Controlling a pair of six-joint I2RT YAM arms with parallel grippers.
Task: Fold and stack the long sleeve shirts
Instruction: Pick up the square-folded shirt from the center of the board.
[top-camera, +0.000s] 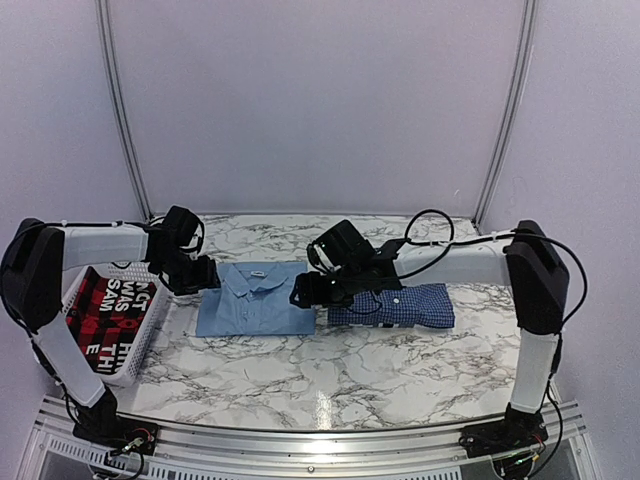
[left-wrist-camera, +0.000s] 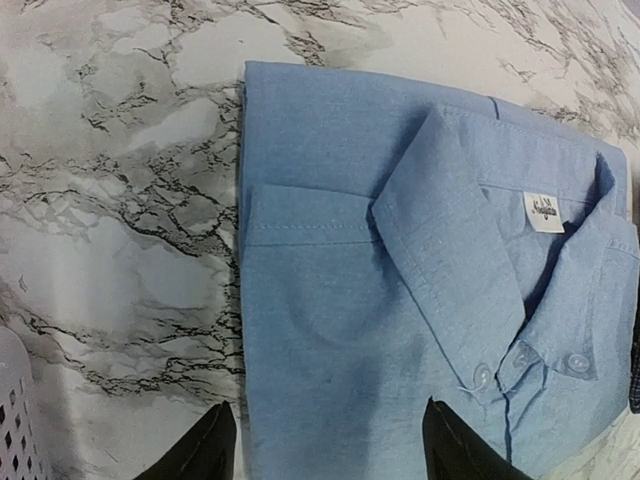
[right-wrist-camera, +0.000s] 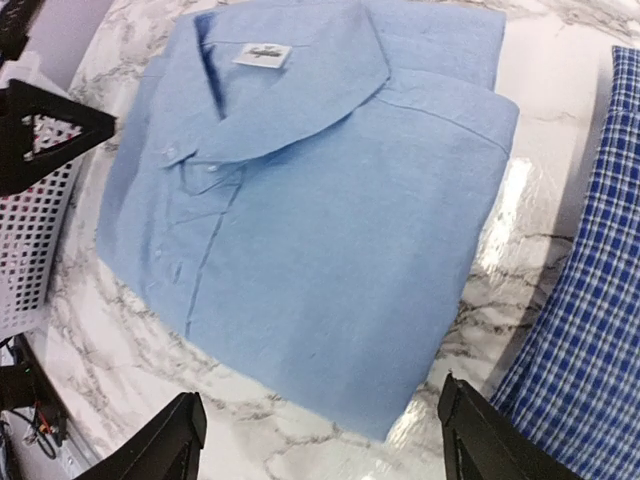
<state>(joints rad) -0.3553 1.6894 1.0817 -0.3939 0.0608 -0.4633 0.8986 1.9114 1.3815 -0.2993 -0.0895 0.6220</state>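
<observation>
The light blue shirt (top-camera: 258, 298) lies folded into a neat rectangle left of the middle of the worktop (top-camera: 330, 375), with its collar on the side away from my bases. My left hand (top-camera: 205, 275) sits at its left edge and my right hand (top-camera: 308, 291) at its right edge. Both are open, jaws apart, with nothing pinched between them. The check shirt (top-camera: 418, 306), also folded, lies just beside the blue one on its right, under my right arm. A narrow strip of worktop shows between the two.

I judge the step to be taking the blue bundle by both sides and setting it on the check shirt. To do it well I should slide a finger under every layer at each edge, not only the top ply. Then I should close both hands at the same height and lift level, so the fold neither sags nor slides open.

The cloth is a soft, matte weave with a faint fleck and stitched seams. Its pointed collar (left-wrist-camera: 440, 230) is held down by small pale buttons (left-wrist-camera: 482, 375), and a white label (left-wrist-camera: 543, 211) sits inside the neck. The check shirt is dark blue with fine white lines. The worktop is glossy and marble-patterned, probably slippery under cloth. At far left a white perforated basket (top-camera: 148, 345) holds a red-and-black garment (top-camera: 100, 310).
</observation>
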